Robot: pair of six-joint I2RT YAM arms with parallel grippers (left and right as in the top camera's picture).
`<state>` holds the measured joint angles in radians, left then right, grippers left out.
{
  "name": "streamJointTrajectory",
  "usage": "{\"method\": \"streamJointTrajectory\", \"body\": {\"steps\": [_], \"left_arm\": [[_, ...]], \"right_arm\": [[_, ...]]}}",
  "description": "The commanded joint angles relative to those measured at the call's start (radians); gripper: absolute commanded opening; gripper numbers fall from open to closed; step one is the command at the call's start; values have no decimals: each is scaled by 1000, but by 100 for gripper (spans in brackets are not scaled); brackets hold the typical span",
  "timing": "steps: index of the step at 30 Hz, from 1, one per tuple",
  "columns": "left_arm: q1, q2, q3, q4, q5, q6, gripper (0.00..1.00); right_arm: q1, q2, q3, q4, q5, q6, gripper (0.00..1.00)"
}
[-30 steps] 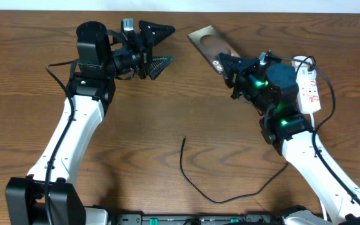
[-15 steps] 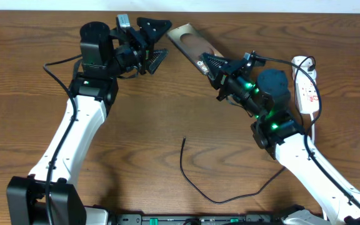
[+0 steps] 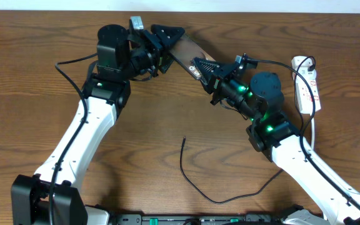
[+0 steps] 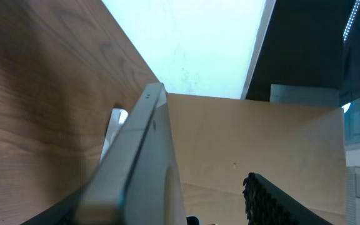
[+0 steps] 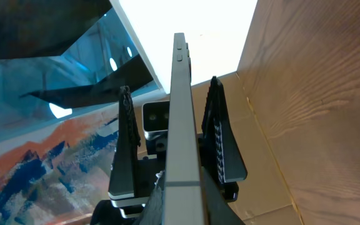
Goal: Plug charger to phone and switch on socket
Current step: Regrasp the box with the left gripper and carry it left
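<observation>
Right gripper (image 3: 204, 67), upper centre of the overhead view: jaws pressed onto the lower end of the phone (image 3: 185, 49), which it pinches and holds clear of the table (image 3: 136, 125). The phone runs diagonally from that grip up and to the left, its far end reaching into the left gripper (image 3: 169, 42) at top centre. Left gripper: jaws spread and straddling the phone's upper end. In the right wrist view the phone (image 5: 179, 125) appears edge-on down the middle of the frame, with the left gripper's ridged fingers (image 5: 128, 150) standing on either side of it and a gap showing on each side, wider on the left. The left wrist view agrees: the phone's edge (image 4: 139, 156) lies at left of centre and one ridged finger (image 4: 286, 203) sits well apart at lower right. Contact between the left fingers and the phone is not seen. The charger (image 3: 195, 187) lies loose on the table at lower centre, curving from near the bottom edge up to its free tip just below mid-frame, well apart from both grippers and from the phone. The socket (image 3: 307, 87) lies at the right edge of the table, beside the right arm, its white cord (image 3: 312, 128) trailing downward. Whether its switch is on cannot be told.
</observation>
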<state>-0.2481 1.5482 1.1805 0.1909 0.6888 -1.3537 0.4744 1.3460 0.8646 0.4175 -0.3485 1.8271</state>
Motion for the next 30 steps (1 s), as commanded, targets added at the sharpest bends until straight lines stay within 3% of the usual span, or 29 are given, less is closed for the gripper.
{"method": "streamJointTrajectory", "body": {"steps": [1, 7, 15, 16, 25, 27, 30], "left_arm": [[-11, -12, 10, 6, -29, 14, 63], [-11, -12, 10, 6, -47, 15, 59], [-11, -10, 10, 5, -69, 16, 19], [-11, -10, 10, 5, -73, 15, 9], [-11, 2, 10, 6, -77, 15, 7], [-10, 2, 10, 6, -80, 15, 7], [3, 2, 10, 15, -84, 15, 7]], "right_arm": [[12, -16, 24, 20, -10, 5, 2], [12, -16, 24, 20, -36, 5, 1], [12, -16, 24, 20, -48, 5, 1], [12, -16, 24, 20, -48, 5, 1], [12, -16, 24, 19, -48, -3, 4], [12, -16, 24, 16, -47, -3, 21], [12, -16, 24, 16, -47, -3, 86]]}}
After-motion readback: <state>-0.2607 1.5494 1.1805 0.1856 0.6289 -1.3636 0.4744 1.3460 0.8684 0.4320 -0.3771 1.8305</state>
